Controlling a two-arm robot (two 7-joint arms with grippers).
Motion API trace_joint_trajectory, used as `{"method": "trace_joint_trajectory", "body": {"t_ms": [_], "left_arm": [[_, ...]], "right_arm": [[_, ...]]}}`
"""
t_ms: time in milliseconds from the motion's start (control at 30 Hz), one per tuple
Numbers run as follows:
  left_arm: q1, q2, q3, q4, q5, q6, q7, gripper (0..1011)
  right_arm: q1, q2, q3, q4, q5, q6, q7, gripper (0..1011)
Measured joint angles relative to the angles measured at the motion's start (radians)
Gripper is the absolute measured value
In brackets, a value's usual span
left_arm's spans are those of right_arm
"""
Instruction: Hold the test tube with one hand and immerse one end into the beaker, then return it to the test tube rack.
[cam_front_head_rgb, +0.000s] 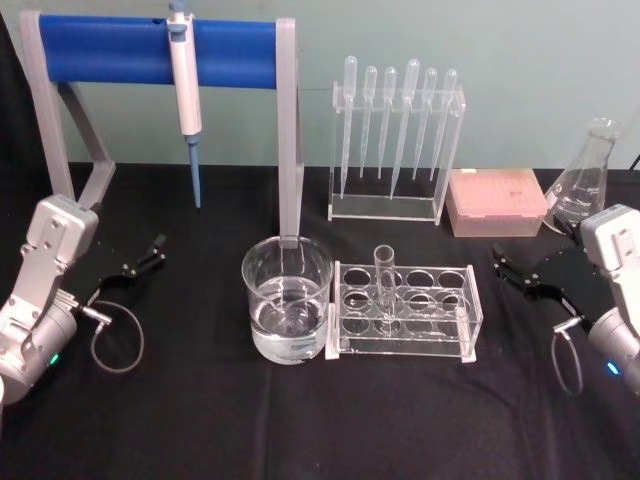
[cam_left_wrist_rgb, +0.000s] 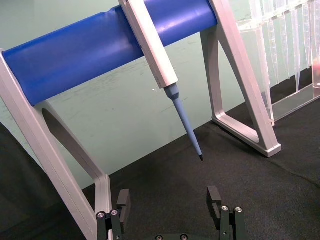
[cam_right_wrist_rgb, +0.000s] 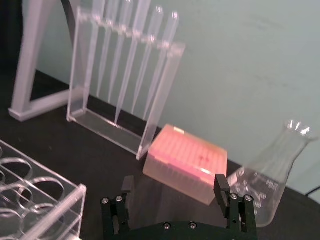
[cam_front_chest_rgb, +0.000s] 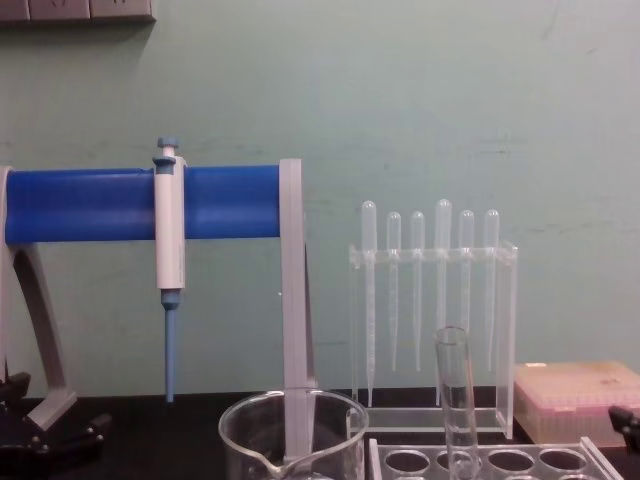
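Test tube (cam_front_head_rgb: 384, 275) stands upright in the test tube rack (cam_front_head_rgb: 470, 300), open rim up, likely placed for a straight lift. Beaker (cam_front_head_rgb: 287, 300), part-filled with clear liquid, sits just left of the rack. Left hand (cam_front_head_rgb: 147, 254) and right hand (cam_front_head_rgb: 510, 268) flank the rack, fingers wide, empty.

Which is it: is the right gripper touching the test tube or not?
Apart. The head view shows black cloth between the right gripper and the racked test tube.
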Motion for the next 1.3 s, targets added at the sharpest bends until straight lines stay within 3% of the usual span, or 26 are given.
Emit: {"method": "trace_joint_trajectory", "body": {"t_ms": [433, 567, 733, 1033, 1300], "left_arm": [[0.0, 0.0, 0.0, 0.0, 0.0, 0.0, 0.0, 1000], [0.0, 0.0, 0.0, 0.0, 0.0, 0.0, 0.0, 1000], [0.0, 0.0, 0.0, 0.0, 0.0, 0.0, 0.0, 1000], [0.0, 0.0, 0.0, 0.0, 0.0, 0.0, 0.0, 1000], [0.0, 0.0, 0.0, 0.0, 0.0, 0.0, 0.0, 1000]], "right_arm": [[-0.074, 0.069, 0.092, -0.191, 0.087, 0.031, 0.095, 1002], [-0.098, 0.109, 0.124, -0.245, 0.136, 0.04, 0.17, 1003], [-0.122, 0.17, 0.145, -0.284, 0.191, 0.027, 0.306, 1003], [-0.102, 0.236, 0.121, -0.29, 0.224, 0.008, 0.545, 1002], [-0.041, 0.247, 0.071, -0.275, 0.207, 0.019, 0.705, 1002]]}}
